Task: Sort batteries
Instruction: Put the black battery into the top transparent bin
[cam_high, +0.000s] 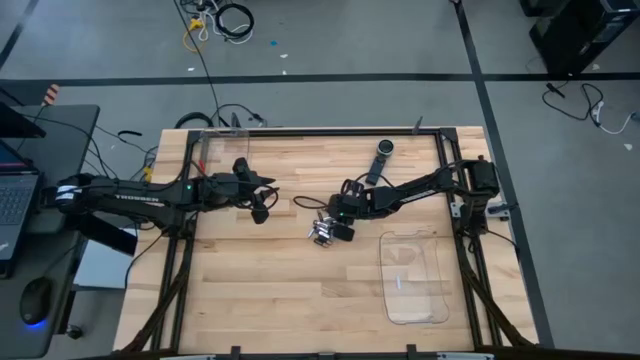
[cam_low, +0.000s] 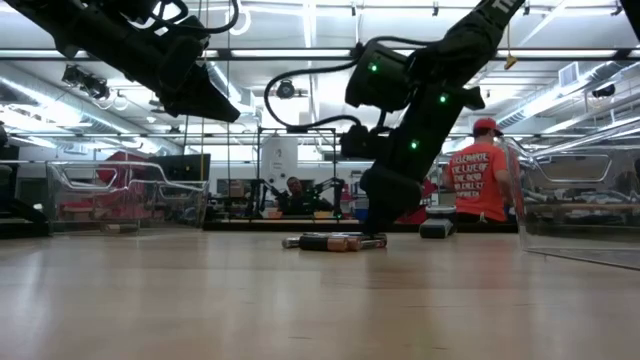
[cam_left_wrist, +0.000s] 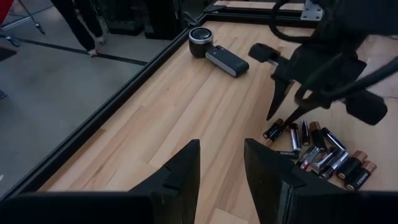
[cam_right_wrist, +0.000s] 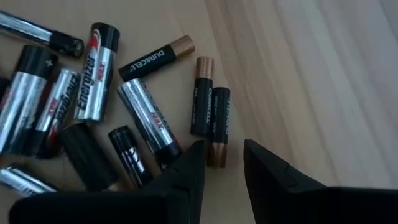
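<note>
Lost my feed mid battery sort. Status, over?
Right gripper open, low over batteries, holding nothing. Left gripper open, empty, hovering off to the side. Batteries piled mid-table, unsorted. Black device lies clear of them.

Both arms (cam_high: 150, 195) are matte black, jointed tubes with black cables looped alongside. The left arm carries white lettering on its long link, and small green lights glow on each. The fingers (cam_left_wrist: 180, 177) are dark, wedge-shaped plates tapering to blunt tips.
</note>
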